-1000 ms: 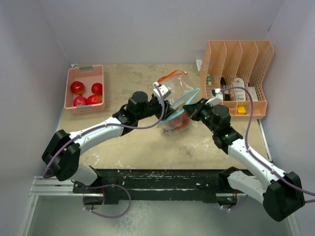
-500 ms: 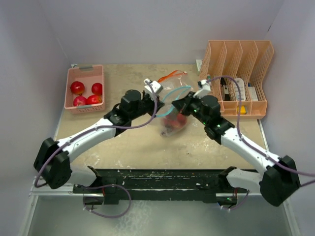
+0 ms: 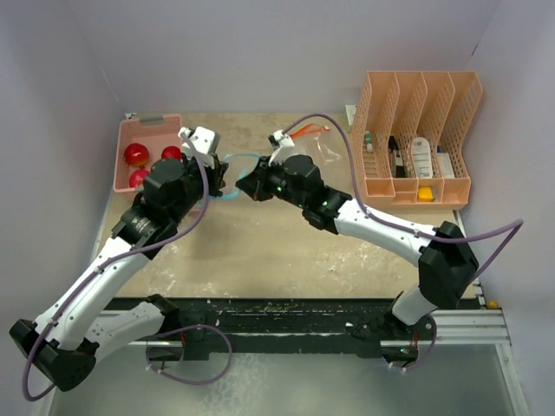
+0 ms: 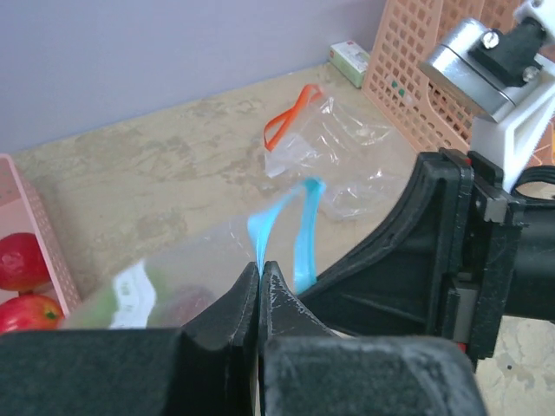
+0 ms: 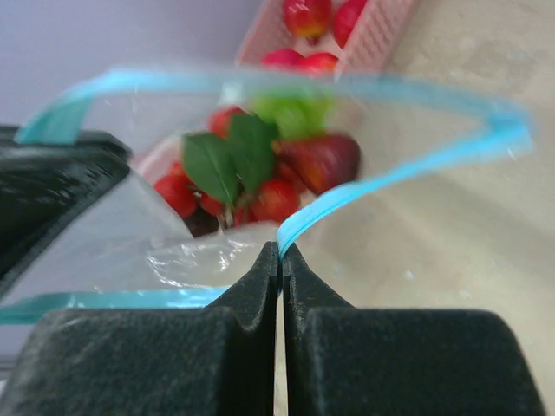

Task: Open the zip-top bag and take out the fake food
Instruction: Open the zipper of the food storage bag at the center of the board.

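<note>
The zip-top bag (image 5: 173,251) is clear with a blue zip strip (image 4: 299,225), and its mouth is pulled open between the two grippers. Inside lies the fake food (image 5: 260,173): red strawberries, a dark red apple-like piece and green leaves. My left gripper (image 4: 260,266) is shut on one side of the blue strip. My right gripper (image 5: 279,247) is shut on the opposite side. In the top view the left gripper (image 3: 221,176) and right gripper (image 3: 246,186) nearly meet beside the pink basket, and only a bit of the bag's blue strip (image 3: 231,159) shows.
A pink basket (image 3: 149,121) with red apples (image 3: 136,154) stands at the back left, close to the bag. A second clear bag with an orange zip (image 3: 305,132) lies behind the right arm. A peach file organiser (image 3: 416,104) fills the back right.
Both arms have swung left from the table's middle toward the pink basket, carrying the bag along. The left gripper has shut on the blue zip strip.
</note>
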{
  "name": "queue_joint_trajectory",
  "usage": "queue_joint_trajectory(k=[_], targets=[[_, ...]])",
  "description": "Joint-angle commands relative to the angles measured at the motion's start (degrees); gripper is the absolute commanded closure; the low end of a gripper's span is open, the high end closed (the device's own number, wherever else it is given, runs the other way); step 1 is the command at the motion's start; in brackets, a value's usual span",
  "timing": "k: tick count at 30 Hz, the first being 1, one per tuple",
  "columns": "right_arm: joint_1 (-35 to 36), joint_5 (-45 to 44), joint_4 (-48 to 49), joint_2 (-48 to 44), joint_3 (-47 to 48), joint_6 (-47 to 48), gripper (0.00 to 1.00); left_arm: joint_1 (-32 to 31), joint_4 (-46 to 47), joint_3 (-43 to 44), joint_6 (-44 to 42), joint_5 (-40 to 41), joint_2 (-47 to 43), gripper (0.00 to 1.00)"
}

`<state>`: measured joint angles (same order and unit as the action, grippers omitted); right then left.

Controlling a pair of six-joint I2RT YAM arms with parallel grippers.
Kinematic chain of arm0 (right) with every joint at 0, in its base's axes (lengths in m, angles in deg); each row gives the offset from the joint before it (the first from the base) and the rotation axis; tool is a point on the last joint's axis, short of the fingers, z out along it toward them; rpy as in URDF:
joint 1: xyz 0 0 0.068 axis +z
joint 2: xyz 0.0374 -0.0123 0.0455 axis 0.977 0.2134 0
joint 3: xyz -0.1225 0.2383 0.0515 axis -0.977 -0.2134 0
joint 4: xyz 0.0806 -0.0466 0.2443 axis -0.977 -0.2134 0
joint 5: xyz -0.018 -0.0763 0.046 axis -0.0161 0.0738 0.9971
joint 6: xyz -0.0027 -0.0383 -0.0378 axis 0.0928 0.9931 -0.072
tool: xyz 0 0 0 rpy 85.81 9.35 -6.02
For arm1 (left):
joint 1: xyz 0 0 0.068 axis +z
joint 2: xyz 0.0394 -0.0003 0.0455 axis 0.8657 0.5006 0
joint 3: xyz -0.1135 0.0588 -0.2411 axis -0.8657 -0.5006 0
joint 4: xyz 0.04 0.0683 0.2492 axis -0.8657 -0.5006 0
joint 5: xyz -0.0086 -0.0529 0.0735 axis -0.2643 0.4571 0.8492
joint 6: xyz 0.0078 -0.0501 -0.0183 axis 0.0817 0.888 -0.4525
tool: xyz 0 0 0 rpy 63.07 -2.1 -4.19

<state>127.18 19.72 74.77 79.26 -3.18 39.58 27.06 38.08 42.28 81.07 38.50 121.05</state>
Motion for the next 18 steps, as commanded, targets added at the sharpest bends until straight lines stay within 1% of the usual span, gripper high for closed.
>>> queue_joint_trajectory(k=[1,4,7,10,14,16,17,18], targets=[[-3.5,1.1,2.3,-3.4,-10.0,-1.9,1.00,0.0,4.9,-6.6,4.6,-3.1,2.6,1.00],[-6.4,3.0,5.5,-6.4,-20.8,-4.4,1.00,-0.2,14.3,-14.7,10.1,-7.7,5.5,1.00],[-9.1,3.4,4.2,-9.7,-27.0,-5.2,1.00,-1.6,20.8,-19.1,13.3,-7.4,9.8,1.00],[-10.4,3.2,0.6,-12.4,-29.4,-4.9,1.00,-3.7,23.6,-19.6,14.3,-7.2,13.1,1.00],[-10.4,3.1,-5.0,-14.2,-29.7,-3.7,1.00,-6.2,24.3,-18.1,14.4,-5.8,14.3,1.00],[-10.4,0.2,-6.1,-16.7,-29.6,-2.6,1.00,-6.9,24.2,-17.3,14.2,-5.7,14.5,1.00],[-10.4,-1.1,-6.1,-18.2,-29.1,-2.4,0.93,-7.2,24.1,-16.9,14.1,-5.7,14.4,1.00],[-10.4,-1.4,-6.7,-19.6,-28.8,-2.0,0.81,-7.6,24.1,-16.7,14.1,-5.7,14.5,1.00]])
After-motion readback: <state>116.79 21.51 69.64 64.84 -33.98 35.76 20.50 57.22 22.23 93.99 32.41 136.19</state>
